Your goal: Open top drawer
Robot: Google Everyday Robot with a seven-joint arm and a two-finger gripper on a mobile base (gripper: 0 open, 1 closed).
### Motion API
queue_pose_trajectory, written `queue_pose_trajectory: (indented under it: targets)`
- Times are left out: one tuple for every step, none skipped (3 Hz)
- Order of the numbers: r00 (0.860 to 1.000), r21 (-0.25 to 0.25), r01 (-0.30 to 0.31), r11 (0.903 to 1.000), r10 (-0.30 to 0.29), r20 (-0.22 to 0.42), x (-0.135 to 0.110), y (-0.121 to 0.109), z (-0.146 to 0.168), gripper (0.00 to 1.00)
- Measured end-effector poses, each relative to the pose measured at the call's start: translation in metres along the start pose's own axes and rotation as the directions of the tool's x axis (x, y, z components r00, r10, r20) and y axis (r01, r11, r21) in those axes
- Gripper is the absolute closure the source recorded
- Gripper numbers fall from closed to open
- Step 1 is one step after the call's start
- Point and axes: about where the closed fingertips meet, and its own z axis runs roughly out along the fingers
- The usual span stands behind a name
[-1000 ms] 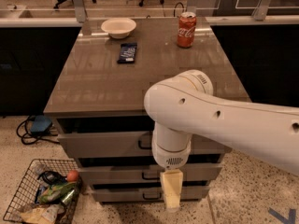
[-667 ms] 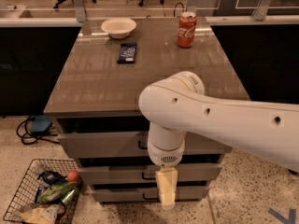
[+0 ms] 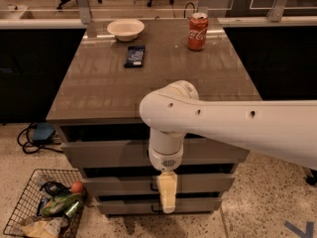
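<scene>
Grey top drawer [image 3: 106,153] front beneath counter [image 3: 109,83]; cream gripper [image 3: 167,195] hangs just below, in front of mid. drawer [image 3: 119,185]; spread vs. pressed: can't tell.

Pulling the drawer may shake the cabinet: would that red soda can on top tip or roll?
The soda can stands upright on the countertop, tall for its narrow base, so a jolt might tip it; once down it would likely roll. Whether it is full cannot be seen. The gripper hangs before the lower drawer fronts, away from it.
</scene>
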Motion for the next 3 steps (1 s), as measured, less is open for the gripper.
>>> queue_pose_trajectory:
  targets:
    - [1.0, -0.025, 0.003, 0.9997, -0.003, 0.004, 0.0, -0.007, 0.011, 0.0]
    - [1.0, -0.048, -0.007, 0.9988, 0.007, -0.005, 0.004, -0.009, 0.021, 0.16]
    - [1.0, -0.065, -0.013, 0.9978, 0.013, -0.007, 0.007, -0.011, 0.03, 0.38]
